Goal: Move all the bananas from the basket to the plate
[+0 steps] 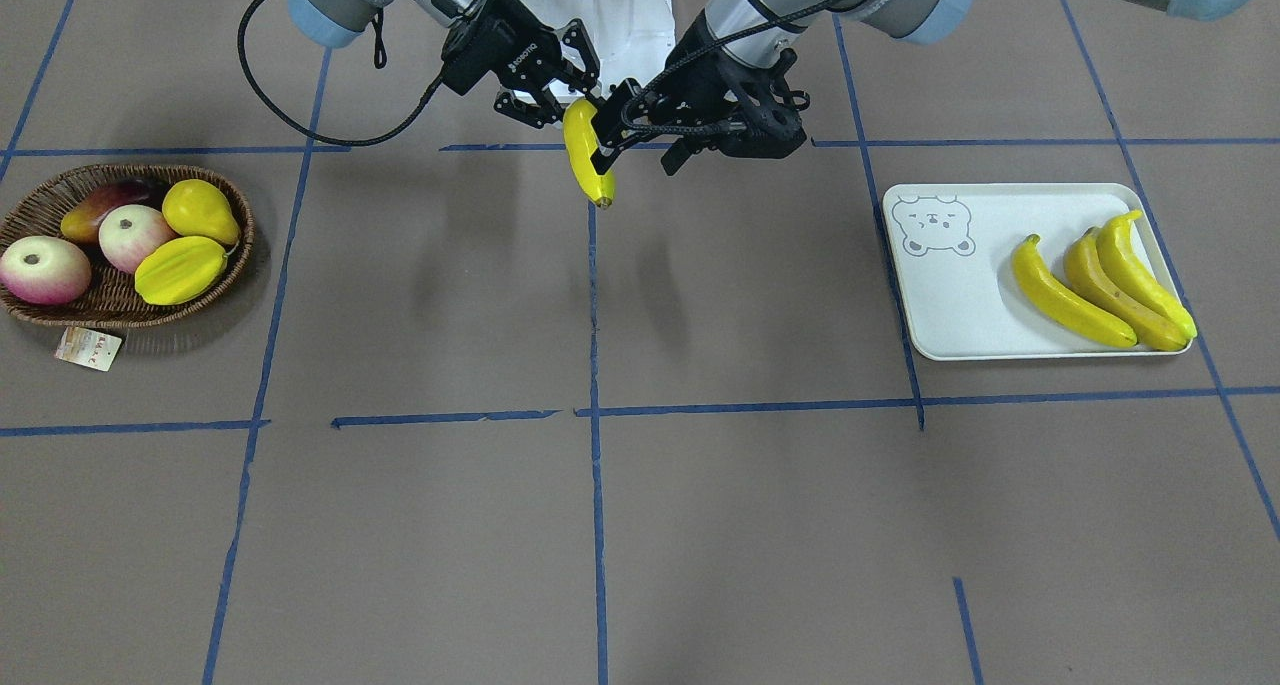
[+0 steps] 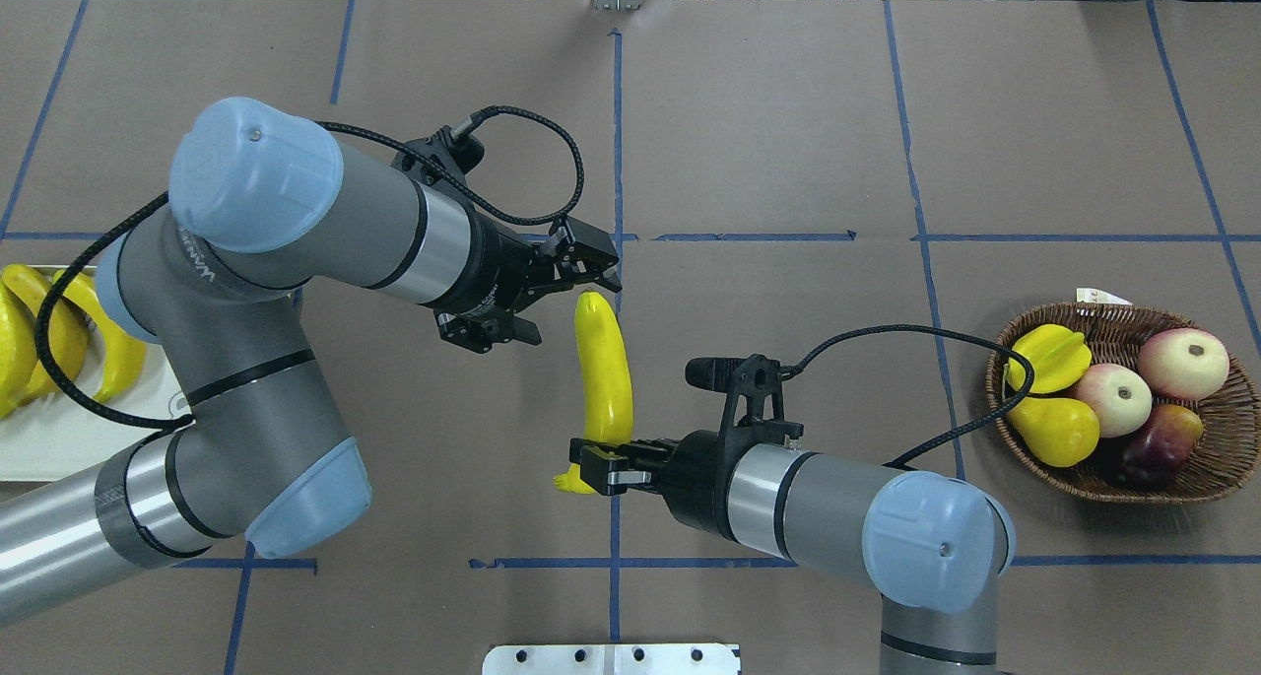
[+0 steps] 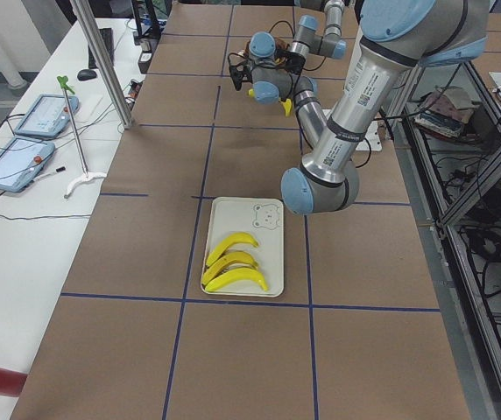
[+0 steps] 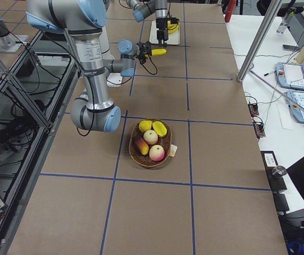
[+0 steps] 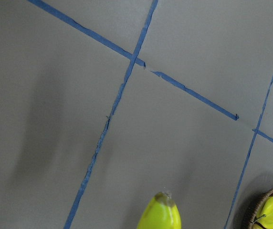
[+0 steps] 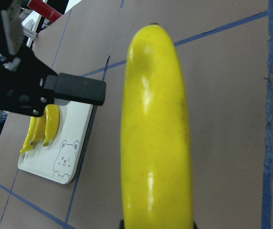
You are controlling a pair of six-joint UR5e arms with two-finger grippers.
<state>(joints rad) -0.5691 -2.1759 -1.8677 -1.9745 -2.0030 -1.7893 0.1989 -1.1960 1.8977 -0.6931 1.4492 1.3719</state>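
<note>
A yellow banana (image 1: 588, 155) hangs in the air over the table's middle, with my right gripper (image 2: 594, 464) shut on its stem end. My left gripper (image 2: 569, 307) stands open at the banana's free tip (image 5: 159, 214). One of its fingers (image 6: 74, 88) is beside the fruit and apart from it. Three bananas (image 1: 1105, 285) lie side by side on the pale plate (image 1: 950, 310) with the bear print. The wicker basket (image 1: 100, 310) sits at the table's other end.
The basket (image 2: 1192, 483) holds a yellow pear (image 1: 198, 212), a starfruit (image 1: 180, 270), two pink apples and a dark mango. A paper tag (image 1: 88, 348) lies by its rim. Blue tape lines cross the brown table. Black cables loop off both wrists.
</note>
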